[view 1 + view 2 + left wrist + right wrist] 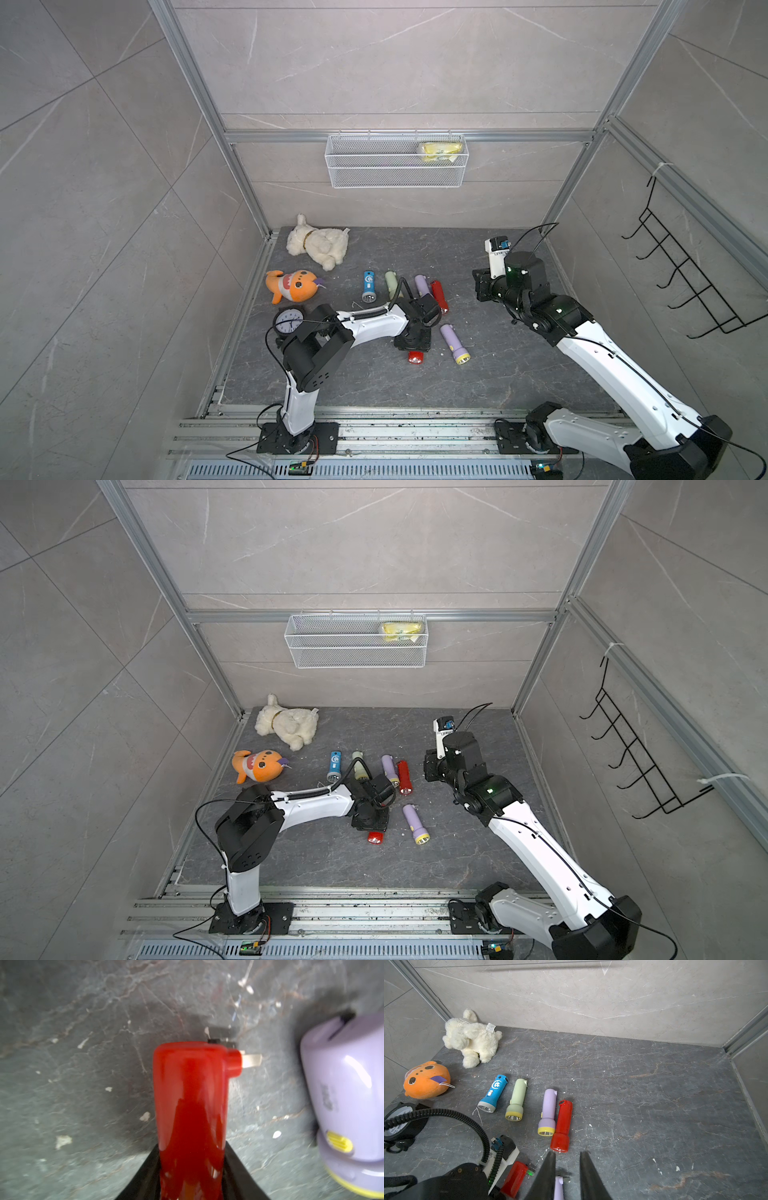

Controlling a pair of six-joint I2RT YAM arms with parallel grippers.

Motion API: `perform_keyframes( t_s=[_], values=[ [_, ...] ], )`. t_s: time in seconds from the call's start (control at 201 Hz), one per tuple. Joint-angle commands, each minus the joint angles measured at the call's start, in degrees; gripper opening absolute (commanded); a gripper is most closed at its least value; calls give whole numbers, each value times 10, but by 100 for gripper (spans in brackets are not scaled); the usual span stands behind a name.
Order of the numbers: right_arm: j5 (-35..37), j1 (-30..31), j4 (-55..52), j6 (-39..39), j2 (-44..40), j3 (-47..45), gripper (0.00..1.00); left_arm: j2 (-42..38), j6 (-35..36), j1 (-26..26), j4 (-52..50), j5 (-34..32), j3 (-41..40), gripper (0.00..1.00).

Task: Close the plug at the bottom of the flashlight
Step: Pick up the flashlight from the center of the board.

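left claw [191,1147] opening around the red flashlight [190,1095] at the middle of the bench [519,374], long axis near to far, lamp head toward the near edge. plug [233,1061] at its far end stands out sideways to the right, prongs exposed, not yet folded in. right claw [568,1155] released, holding nothing, raised far-right of the plug; judged the free arm to press it home leftward.
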Motion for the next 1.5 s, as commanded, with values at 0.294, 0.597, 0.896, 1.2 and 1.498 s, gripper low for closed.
perform_keyframes(
  t_s=[0.294,0.597,0.896,1.2,1.498],
  values=[
    [19,-1,-3,-5,-8,0,25,0,127,48,32,72,-3,59],
    [20,-2,-1,-4,5,3,25,-20,141,49,44,74,-23,36],
    [22,-1,-2,-4,6,2,26,2,142,48,28,61,-29,53],
    [21,-2,-1,-4,9,0,26,17,126,45,12,30,-25,26],
    [25,-2,0,-4,9,-1,27,0,127,38,15,-8,-35,2]
  ],
)
